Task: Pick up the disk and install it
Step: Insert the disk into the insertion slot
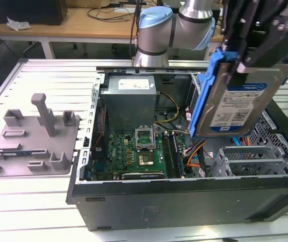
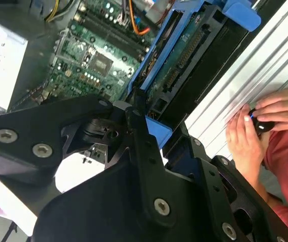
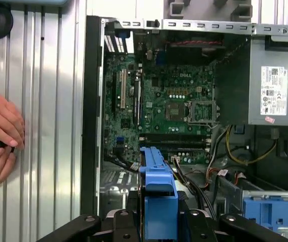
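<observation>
The disk (image 1: 238, 103), a silver hard drive with a white-and-blue label in a bright blue bracket, hangs tilted above the open computer case (image 1: 184, 201), over its end at the exterior view's right. My gripper (image 1: 250, 60) is shut on its upper edge, black fingers clamped on the bracket. In the second wrist view the disk (image 2: 184, 55) is seen edge-on beyond the gripper's fingers (image 2: 136, 126). In the first wrist view the blue bracket (image 3: 156, 184) sticks out from the gripper (image 3: 156, 224) over the case interior.
Inside the case lie the motherboard (image 1: 139, 151), the power supply (image 1: 131, 96), cables and a metal drive cage (image 1: 265, 156) holding another blue bracket (image 3: 270, 209). A grey plastic stand (image 1: 33, 136) sits at the exterior view's left. A person's hands (image 3: 0, 136) rest beside the case.
</observation>
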`<move>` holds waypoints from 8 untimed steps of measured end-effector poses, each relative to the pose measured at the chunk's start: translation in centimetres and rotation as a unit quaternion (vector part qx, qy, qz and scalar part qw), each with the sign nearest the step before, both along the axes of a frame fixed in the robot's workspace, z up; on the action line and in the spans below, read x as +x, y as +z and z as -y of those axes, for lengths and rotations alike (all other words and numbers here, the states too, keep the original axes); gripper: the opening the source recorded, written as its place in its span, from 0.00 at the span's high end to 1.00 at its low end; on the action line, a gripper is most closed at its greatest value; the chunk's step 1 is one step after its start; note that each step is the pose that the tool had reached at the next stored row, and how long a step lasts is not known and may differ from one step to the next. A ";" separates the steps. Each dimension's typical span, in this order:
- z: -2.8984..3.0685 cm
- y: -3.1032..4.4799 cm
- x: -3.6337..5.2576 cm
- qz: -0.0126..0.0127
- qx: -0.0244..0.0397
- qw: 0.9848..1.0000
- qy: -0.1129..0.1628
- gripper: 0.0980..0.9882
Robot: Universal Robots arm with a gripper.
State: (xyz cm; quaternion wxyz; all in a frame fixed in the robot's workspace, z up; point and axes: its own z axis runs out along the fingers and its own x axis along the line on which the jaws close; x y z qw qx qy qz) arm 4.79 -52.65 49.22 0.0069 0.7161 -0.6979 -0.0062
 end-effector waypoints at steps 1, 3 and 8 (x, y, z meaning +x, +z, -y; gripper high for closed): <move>0.00 -0.01 0.47 0.000 0.000 1.000 0.000 0.70; 0.00 -0.01 1.47 0.000 0.000 1.000 0.000 0.70; 0.02 -0.01 4.20 0.000 0.000 1.000 0.000 0.70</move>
